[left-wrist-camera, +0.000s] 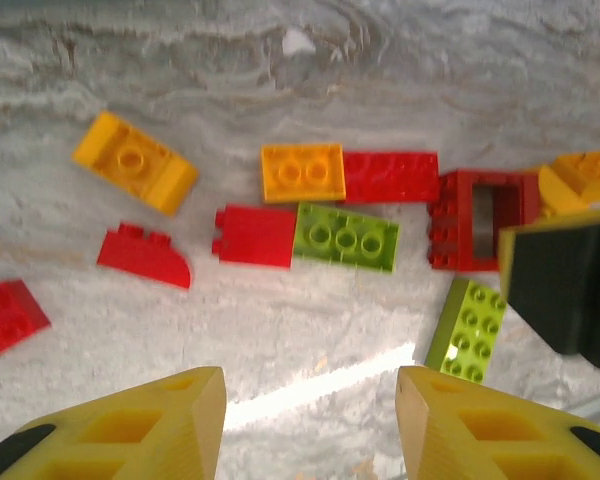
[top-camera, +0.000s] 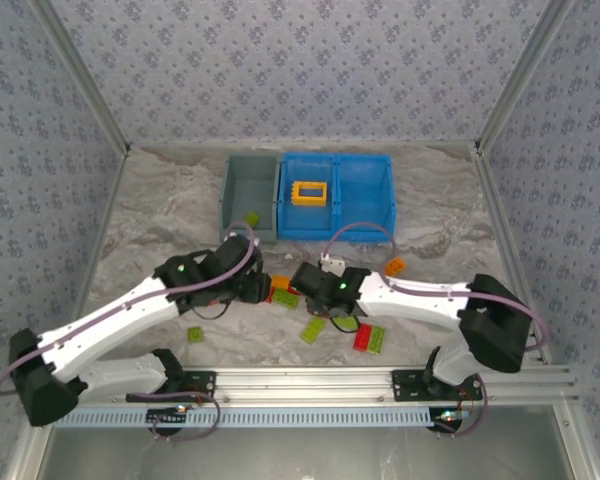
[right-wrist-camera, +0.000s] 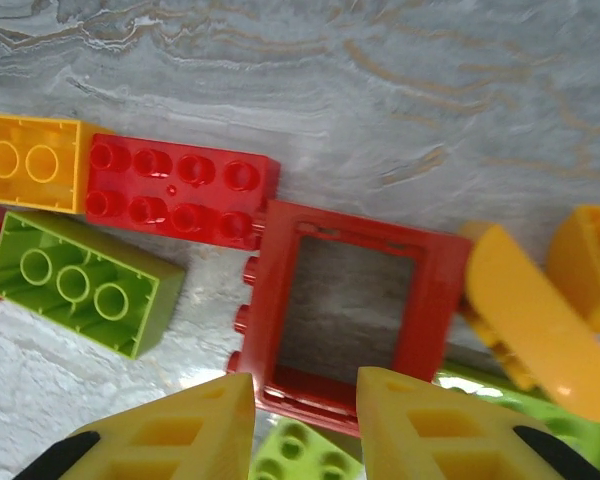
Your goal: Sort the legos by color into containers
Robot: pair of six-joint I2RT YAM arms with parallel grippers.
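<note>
Right claw (right-wrist-camera: pixel 305 378) stands narrow, its tips at the near edge of the red frame (right-wrist-camera: pixel 432 290); whether it grips, I cannot tell. Left claw (left-wrist-camera: pixel 310 372) gapes wide, green brick (left-wrist-camera: pixel 345 237) just ahead.

Marbled grey table (top-camera: pixel 160 210) carries scattered legos (top-camera: pixel 313 329), grey bin (top-camera: pixel 248 185), blue tray (top-camera: pixel 365 195)

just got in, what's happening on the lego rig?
Colour sorting of plastic studded bricks is under way. The right gripper straddles the near rail of a red hollow frame brick; whether it is pinched is unclear. The left gripper hovers open over the loose pile, holding nothing. A yellow hollow frame lies in the blue two-compartment tray, one lime green brick in the dark grey bin.
</note>
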